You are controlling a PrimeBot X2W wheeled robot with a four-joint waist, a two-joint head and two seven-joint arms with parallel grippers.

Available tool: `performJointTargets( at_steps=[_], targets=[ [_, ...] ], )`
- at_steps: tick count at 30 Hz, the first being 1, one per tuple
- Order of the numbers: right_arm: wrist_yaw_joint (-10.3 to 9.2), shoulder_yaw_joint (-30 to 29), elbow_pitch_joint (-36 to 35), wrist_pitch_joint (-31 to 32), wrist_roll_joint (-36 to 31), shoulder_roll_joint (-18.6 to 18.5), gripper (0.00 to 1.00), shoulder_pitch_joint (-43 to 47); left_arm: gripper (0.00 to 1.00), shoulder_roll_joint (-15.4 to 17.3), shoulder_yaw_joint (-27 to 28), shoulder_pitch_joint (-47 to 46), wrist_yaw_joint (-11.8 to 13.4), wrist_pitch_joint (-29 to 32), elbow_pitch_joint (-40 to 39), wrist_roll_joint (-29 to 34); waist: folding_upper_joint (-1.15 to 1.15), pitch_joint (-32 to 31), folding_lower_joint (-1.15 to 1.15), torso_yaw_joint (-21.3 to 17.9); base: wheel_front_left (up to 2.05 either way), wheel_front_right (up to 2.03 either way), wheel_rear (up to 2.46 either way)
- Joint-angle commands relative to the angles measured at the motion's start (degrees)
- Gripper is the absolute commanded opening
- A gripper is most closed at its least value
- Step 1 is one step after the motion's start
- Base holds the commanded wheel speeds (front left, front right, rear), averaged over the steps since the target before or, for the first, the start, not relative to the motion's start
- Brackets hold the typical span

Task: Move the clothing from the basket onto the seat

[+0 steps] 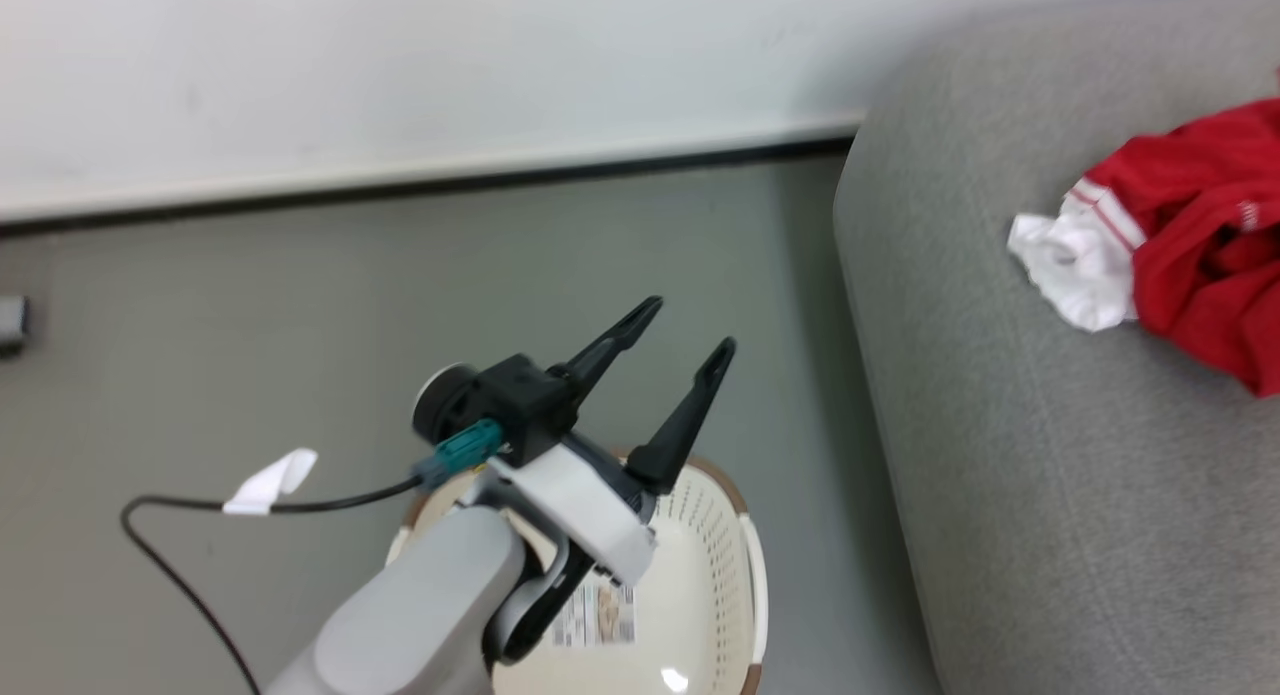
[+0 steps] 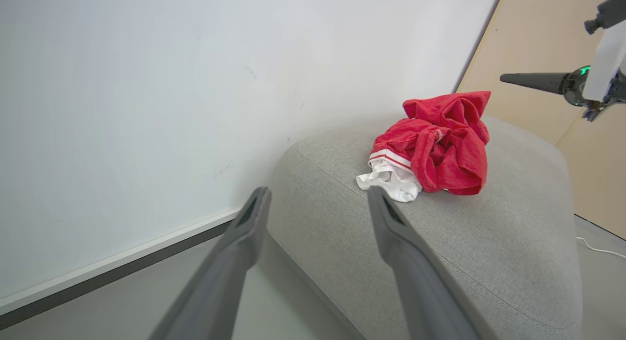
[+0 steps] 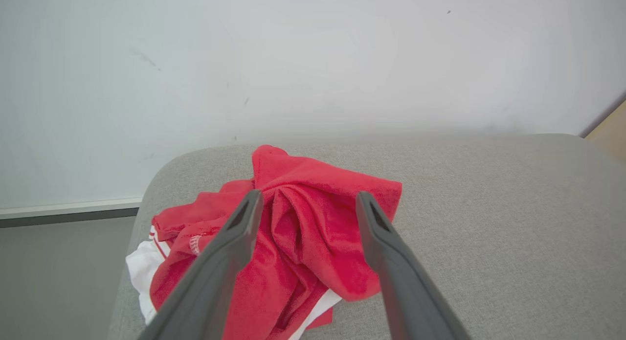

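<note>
While the right gripper (image 3: pixel 309 197) hangs wide open and empty, the clothing (image 3: pixel 293 242) lies crumpled on the seat (image 3: pixel 489 208) just ahead of and below its tips, white part toward the seat's rounded edge, red bulk further in. The left gripper (image 1: pixel 688 326), equally wide and empty, hovers over the basket (image 1: pixel 712 565) on the floor (image 1: pixel 300 325) beside the seat, well apart from the heap, so the right arm is nearer. Count: one heap, garments within it untellable, one basket showing no cloth in its visible part, one seat, two grippers.
</note>
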Motion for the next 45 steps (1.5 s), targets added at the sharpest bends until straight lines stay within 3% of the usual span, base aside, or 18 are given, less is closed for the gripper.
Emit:
performJointTargets(
  at_steps=[1, 8, 14, 23, 28, 38, 45],
  targets=[
    [0.03, 0.7, -2.0, -0.7, 0.8, 0.1, 1.0, 2.1, 1.0, 0.8, 1.1, 2.3, 0.8, -0.1, 0.2, -0.9, 0.0, -5.7, 0.01, -0.4, 0.0, 0.0, 0.0],
    [0.03, 2.6, -8.4, -4.3, 0.3, 0.6, 1.0, 5.9, 1.0, 2.1, 6.1, 7.6, 1.6, -0.1, -2.3, -3.5, 0.0, -12.3, 0.01, 0.1, 0.0, 0.0, 0.0],
    [0.03, 3.2, -13.6, -10.0, -0.8, 3.6, 1.0, 10.6, 1.0, 4.8, 10.4, 12.8, 4.7, -0.1, -3.4, -4.2, 0.0, -16.7, 0.01, 1.6, 0.0, 0.0, 0.0],
    [0.03, 4.7, -17.6, -16.6, -0.8, 12.1, 1.0, 19.3, 1.0, 8.2, 18.5, 22.0, 7.8, -0.1, -6.9, -7.3, 0.0, -20.0, 0.01, 2.5, 0.0, 0.0, 0.0],
    [0.03, 4.4, -17.6, -21.3, -2.0, 16.7, 1.0, 23.8, 1.0, 9.6, 23.8, 27.4, 9.4, -0.1, -9.6, -4.8, 0.0, -20.6, 0.01, 3.4, 0.0, 0.0, 0.0],
    [0.03, 2.2, -16.5, -24.2, -8.1, 23.2, 1.0, 32.1, 1.0, 6.4, 32.7, 34.6, 9.9, -0.1, -9.5, 2.9, 0.0, -21.4, 0.01, 5.7, 0.0, 0.0, 0.0],
    [0.03, -1.9, -20.3, -24.1, -15.2, 29.3, 1.0, 37.2, 1.0, 2.4, 38.1, 37.6, 7.2, -0.1, -6.5, 9.4, 0.0, -21.7, 0.01, 6.2, 0.0, 0.0, 0.0]
  ],
)
